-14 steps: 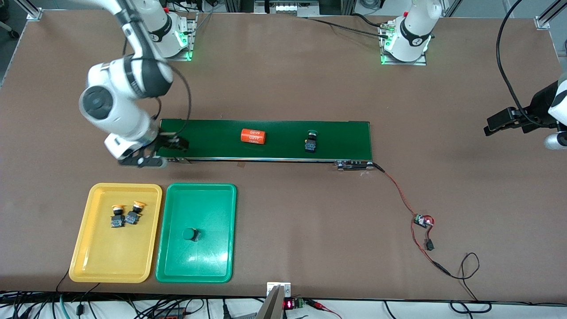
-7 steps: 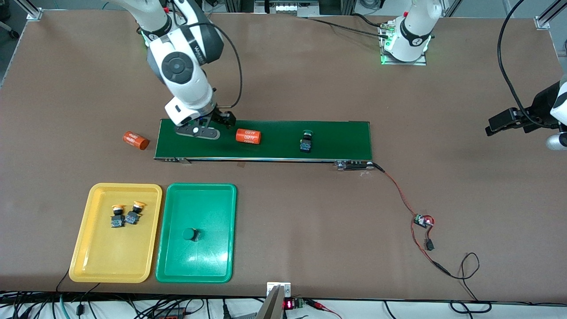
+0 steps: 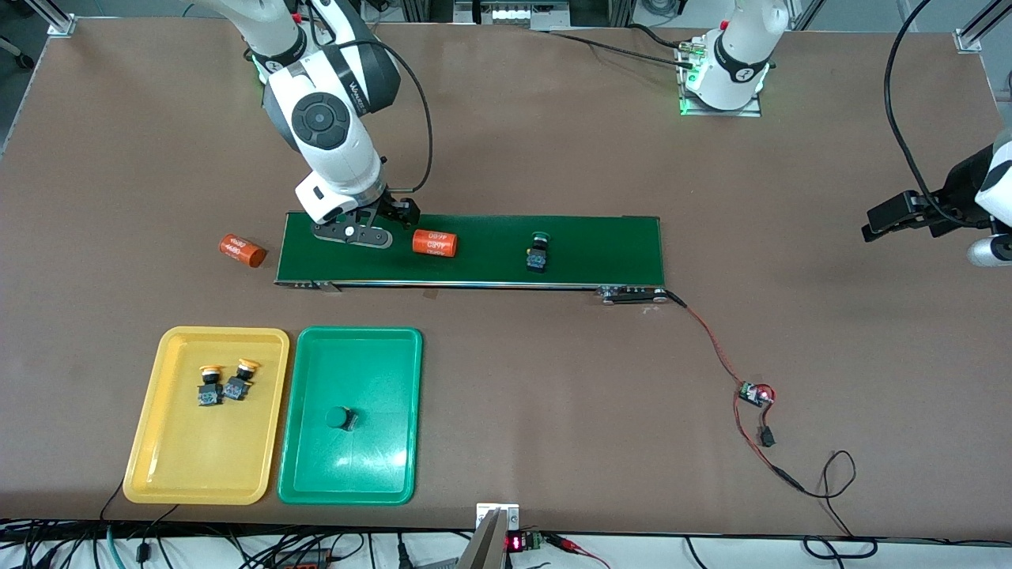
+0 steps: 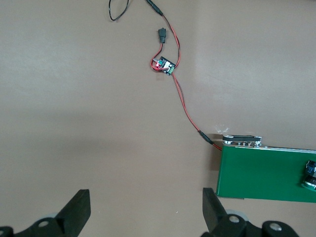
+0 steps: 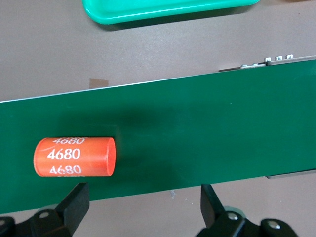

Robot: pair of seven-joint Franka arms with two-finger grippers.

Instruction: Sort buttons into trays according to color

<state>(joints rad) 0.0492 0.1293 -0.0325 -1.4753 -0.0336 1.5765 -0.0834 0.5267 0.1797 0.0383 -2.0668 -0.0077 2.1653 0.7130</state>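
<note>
Surface: brown surface (image 3: 553, 158) carried a long dark-green conveyor belt (image 3: 601, 245) across its middle, and two trays near the front edge at the right arm's end.
Green button on belt: one green-capped button (image 3: 538, 253) lay on the belt, past the middle toward the left arm's end; over the last second it had travelled a little toward the right arm's end.
Its axis: it lay on its side, long axis across the belt's width, green cap toward the belt's edge nearest the robot bases, black-and-blue body toward the front edge.
Sorted buttons: two yellow-orange buttons (image 3: 224, 382) lay in the yellow tray (image 3: 150, 442), caps toward the bases; one green button (image 3: 342, 418) sat in the green tray (image 3: 387, 474).
Orange cylinder on belt: printed cylinder (image 3: 434, 243) had also drifted toward the right arm's end, long axis along the belt.
Right hand: right hand (image 3: 357, 227), wide and empty, had swung from the belt's end corner to above the belt, just beside that cylinder.
Second cylinder: another orange cylinder (image 3: 242, 250) lay on the surface off the belt's end.
Meaning: probably one green button left to sort, after the cylinder is cleared.
Left hand: left hand (image 4: 146, 213) waited wide and empty, off the belt's other end.
</note>
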